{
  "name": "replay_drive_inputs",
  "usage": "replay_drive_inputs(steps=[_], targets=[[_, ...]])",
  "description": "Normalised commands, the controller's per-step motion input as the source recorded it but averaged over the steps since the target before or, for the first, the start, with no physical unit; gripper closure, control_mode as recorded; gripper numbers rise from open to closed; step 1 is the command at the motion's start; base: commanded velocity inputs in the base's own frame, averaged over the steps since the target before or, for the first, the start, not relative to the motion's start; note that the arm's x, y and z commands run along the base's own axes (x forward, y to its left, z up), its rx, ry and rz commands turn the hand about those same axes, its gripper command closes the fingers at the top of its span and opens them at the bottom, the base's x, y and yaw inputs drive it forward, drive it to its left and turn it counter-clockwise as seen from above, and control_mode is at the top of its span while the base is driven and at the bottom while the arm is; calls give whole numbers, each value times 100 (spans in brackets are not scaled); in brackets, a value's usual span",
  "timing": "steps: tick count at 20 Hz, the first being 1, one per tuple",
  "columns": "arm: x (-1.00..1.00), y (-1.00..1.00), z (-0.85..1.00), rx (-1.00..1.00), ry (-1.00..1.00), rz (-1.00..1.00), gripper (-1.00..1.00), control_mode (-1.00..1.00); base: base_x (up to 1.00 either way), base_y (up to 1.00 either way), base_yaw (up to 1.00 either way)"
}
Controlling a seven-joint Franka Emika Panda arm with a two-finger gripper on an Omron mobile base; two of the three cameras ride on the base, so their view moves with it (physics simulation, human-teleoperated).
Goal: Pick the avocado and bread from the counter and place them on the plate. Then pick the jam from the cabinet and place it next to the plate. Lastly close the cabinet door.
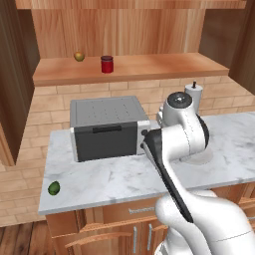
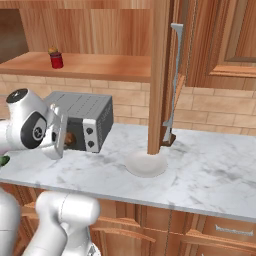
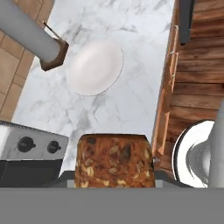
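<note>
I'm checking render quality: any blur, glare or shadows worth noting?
Hand view: the bread looks soft and blurry up close. Right base view: the plate is pale against the counter, with low contrast. Left base view: a soft shadow lies beside the avocado.

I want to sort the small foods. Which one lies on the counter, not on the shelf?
The green avocado, at the counter's front left corner. The yellowish-brown fruit and red jam jar stand on the cabinet shelf.
</note>
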Motion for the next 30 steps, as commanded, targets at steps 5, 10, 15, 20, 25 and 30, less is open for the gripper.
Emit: replay_drive_inputs(steps=[5, 10, 15, 20, 25, 30], targets=[[0, -68, 2, 5, 1, -23, 100, -100, 0, 0, 0], [0, -67, 1, 6, 4, -18, 100, -100, 0, 0, 0], [7, -58, 0, 9, 3, -7, 100, -100, 0, 0, 0], [27, -42, 0, 7, 0, 0, 100, -100, 0, 0, 0], [46, -26, 0, 2, 0, 0, 100, -100, 0, 0, 0], [46, -18, 0, 0, 0, 0, 100, -100, 0, 0, 0]])
